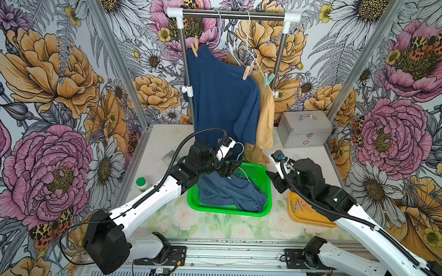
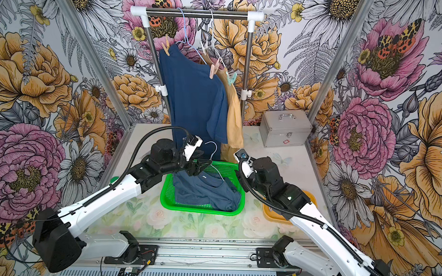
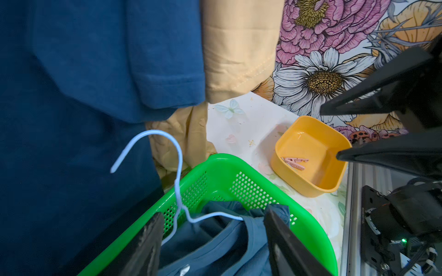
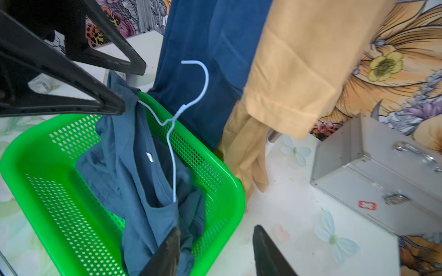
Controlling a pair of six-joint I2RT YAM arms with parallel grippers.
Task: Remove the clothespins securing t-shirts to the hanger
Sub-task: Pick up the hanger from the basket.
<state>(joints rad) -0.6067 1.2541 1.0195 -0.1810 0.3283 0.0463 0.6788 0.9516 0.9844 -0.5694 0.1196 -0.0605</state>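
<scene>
Already done: one navy t-shirt (image 4: 114,167) lies slumped in the green basket (image 1: 227,211) directly under the left tool (image 3: 212,212). Its pale-blue wire hanger (image 4: 207,76) lies with it, hook up, and no peg shows on it.
Pegs collected: two pink clothespins (image 3: 295,162) lie in the yellow tray (image 3: 311,188), on the worktop (image 4: 287,203) below and behind the right tool (image 4: 216,229).
Left to do: beyond and well above both tools, the second navy t-shirt (image 1: 221,98) and the tan t-shirt (image 1: 264,120) hang from the rack rail (image 1: 231,15).
Pegs on the rack: a peach peg (image 1: 194,46), a pink peg (image 1: 248,71), a mint peg (image 1: 268,78) and what looks like a white peg (image 1: 230,46).
Progress: roughly a third done, by my reckoning.
Left arm: the forearm reaches forward from the base rail and the wrist bends toward the right arm's side. The tool sits level over the basket's far rim.
Left tool state: jaws apart, straddling the shirt's collar and the hanger's shoulder. It clamps nothing, as far as I can tell.
Right arm: the forearm rises forward over the tray and the wrist is turned toward the basket. The tool is just beside the basket's corner.
Right tool state: jaws apart and empty.
</scene>
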